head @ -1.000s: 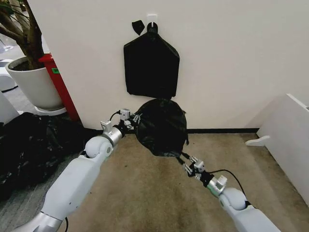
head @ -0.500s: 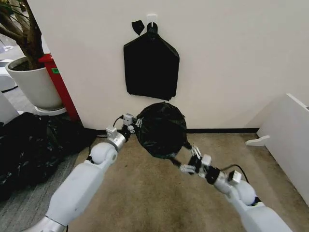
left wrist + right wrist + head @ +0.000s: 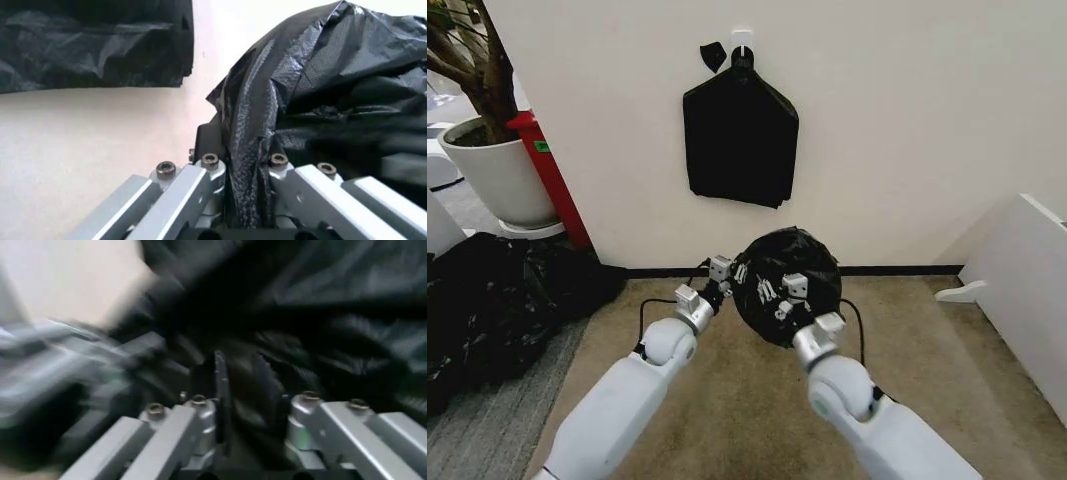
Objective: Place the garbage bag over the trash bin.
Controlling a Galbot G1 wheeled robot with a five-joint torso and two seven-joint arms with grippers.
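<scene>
The garbage bag (image 3: 795, 280), glossy black and wrinkled, hangs as a rounded bunch in front of the wall's base, held between both arms. My left gripper (image 3: 738, 272) is shut on its left edge; in the left wrist view a fold of the garbage bag (image 3: 320, 85) is pinched in that gripper (image 3: 243, 165). My right gripper (image 3: 769, 294) sits close beside it, on the near side of the bag. The blurred right wrist view shows black plastic between the fingers of the right gripper (image 3: 250, 402), which is still closing. The trash bin is out of view.
A flat black bundle of bags (image 3: 740, 140) hangs from a wall hook above. A white plant pot (image 3: 497, 170) and a red object (image 3: 552, 185) stand at left, with black sheeting (image 3: 497, 300) on the floor. A white panel (image 3: 1027, 290) stands at right. The floor is beige carpet.
My right gripper has swung up and left from the bag's lower right corner to beside the left gripper. The left gripper and bag have shifted right, and the bag has bunched rounder.
</scene>
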